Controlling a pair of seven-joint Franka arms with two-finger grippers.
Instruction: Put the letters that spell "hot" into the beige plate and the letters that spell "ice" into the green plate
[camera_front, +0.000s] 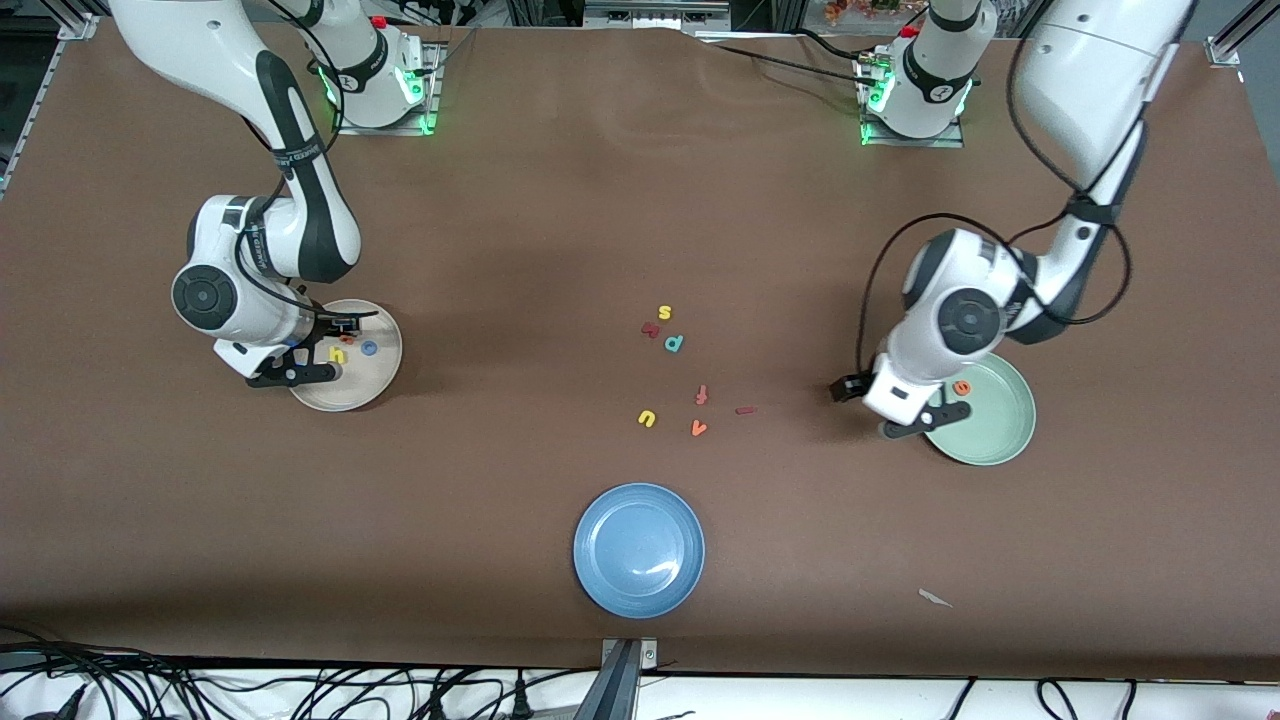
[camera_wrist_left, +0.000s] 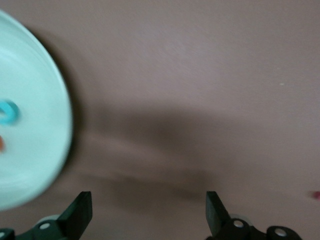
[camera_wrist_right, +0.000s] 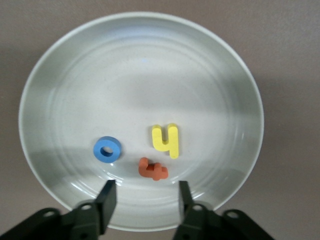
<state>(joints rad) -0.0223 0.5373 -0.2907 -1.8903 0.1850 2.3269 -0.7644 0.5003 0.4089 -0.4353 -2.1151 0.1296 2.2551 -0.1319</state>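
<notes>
The beige plate (camera_front: 375, 385) (camera_wrist_right: 65, 85) lies toward the right arm's end of the table. In it are the yellow h (camera_front: 338, 354) (camera_wrist_right: 166, 140), the blue o (camera_front: 369, 348) (camera_wrist_right: 107, 149) and the orange t (camera_wrist_right: 153, 170). My right gripper (camera_front: 318, 350) (camera_wrist_right: 145, 197) hangs open just over the plate, the t lying free ahead of its fingertips. The green plate (camera_front: 1000, 435) (camera_wrist_left: 35, 75) holds the orange e (camera_front: 962, 387) and the teal c (camera_wrist_left: 7, 112). My left gripper (camera_front: 890, 408) (camera_wrist_left: 147, 215) is open over bare table beside that plate. The dark red i (camera_front: 745, 410) lies on the table.
Loose letters lie mid-table: a yellow s (camera_front: 664, 313), a dark red letter (camera_front: 651, 329), a teal p (camera_front: 674, 343), a red-orange f (camera_front: 701, 395), a yellow u (camera_front: 647, 418) and an orange v (camera_front: 699, 428). A blue plate (camera_front: 640, 585) sits nearer the front camera.
</notes>
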